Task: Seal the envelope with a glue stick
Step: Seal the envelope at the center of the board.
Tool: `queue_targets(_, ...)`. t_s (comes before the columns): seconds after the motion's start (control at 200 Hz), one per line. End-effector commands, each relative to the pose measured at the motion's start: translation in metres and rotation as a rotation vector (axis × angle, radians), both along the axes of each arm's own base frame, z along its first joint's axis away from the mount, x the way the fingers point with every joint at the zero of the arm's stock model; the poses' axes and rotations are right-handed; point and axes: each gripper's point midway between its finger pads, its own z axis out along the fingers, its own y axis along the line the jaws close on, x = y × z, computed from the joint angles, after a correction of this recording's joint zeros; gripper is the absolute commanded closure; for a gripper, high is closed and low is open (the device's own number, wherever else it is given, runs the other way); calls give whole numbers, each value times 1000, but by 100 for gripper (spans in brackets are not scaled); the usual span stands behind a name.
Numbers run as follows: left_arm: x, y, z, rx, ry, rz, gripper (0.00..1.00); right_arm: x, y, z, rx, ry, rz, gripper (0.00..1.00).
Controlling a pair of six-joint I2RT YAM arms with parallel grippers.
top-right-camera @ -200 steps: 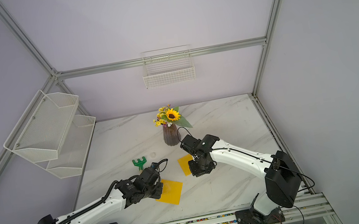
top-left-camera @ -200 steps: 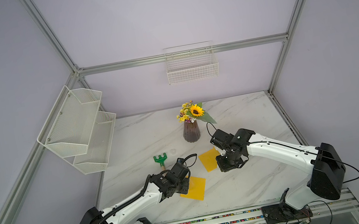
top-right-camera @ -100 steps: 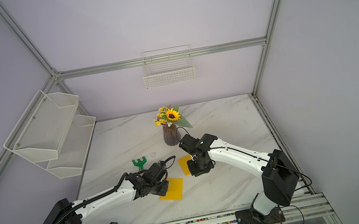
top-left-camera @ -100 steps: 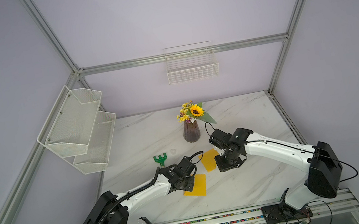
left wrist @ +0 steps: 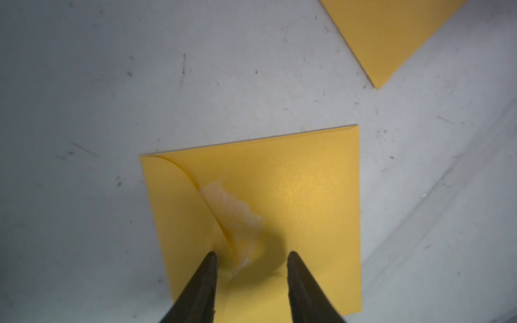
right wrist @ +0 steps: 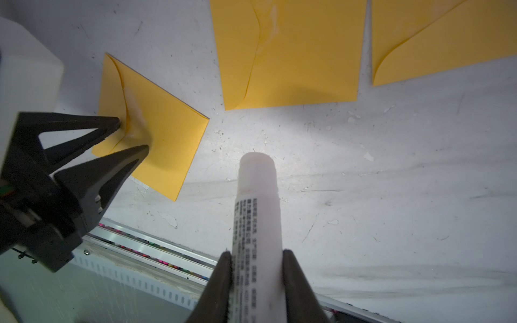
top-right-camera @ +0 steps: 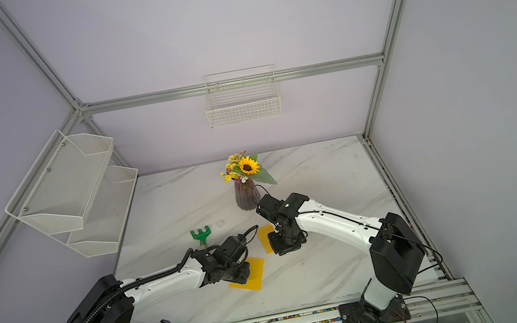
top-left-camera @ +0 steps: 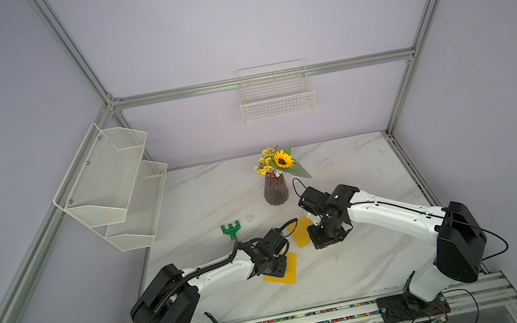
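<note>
In a top view, a marble table (top-left-camera: 358,267) fills the lower middle of the frame. Near its centre the left gripper (top-left-camera: 276,267) sits over a yellow envelope (top-left-camera: 289,272), hiding part of it. Up and right of that, the right gripper (top-left-camera: 327,238) stands at the right edge of a second envelope (top-left-camera: 299,232). A green rake (top-left-camera: 231,230) lies to their left, and a vase (top-left-camera: 276,192) of flowers stands above. A mesh shelf (top-left-camera: 109,181) hangs at left, a wire basket (top-left-camera: 276,100) at upper centre.
</note>
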Motion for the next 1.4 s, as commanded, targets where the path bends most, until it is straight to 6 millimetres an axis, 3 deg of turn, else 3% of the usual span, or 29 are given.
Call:
queue_targets(0.0, -9, 1, -5, -39, 30, 23, 56, 2, 3, 5, 12, 1, 13, 100)
queue_targets(0.29, -22, 12, -9, -171, 78, 93, 74, 1, 2, 1, -3, 16, 18, 100)
queue_targets(0.635, -25, 25, -10, -258, 120, 140, 74, -1, 0, 5, -4, 14, 8, 100)
queue_targets(0.76, -26, 29, -12, -266, 131, 144, 80, -1, -2, 4, -8, 17, 5, 100)
queue_targets(0.975, -24, 31, -14, -223, 144, 134, 89, -3, -3, 5, -9, 17, 7, 100)
queue_targets(1.395, -30, 45, -26, -51, 192, 123, 93, -8, -6, 9, 13, -1, 20, 100)
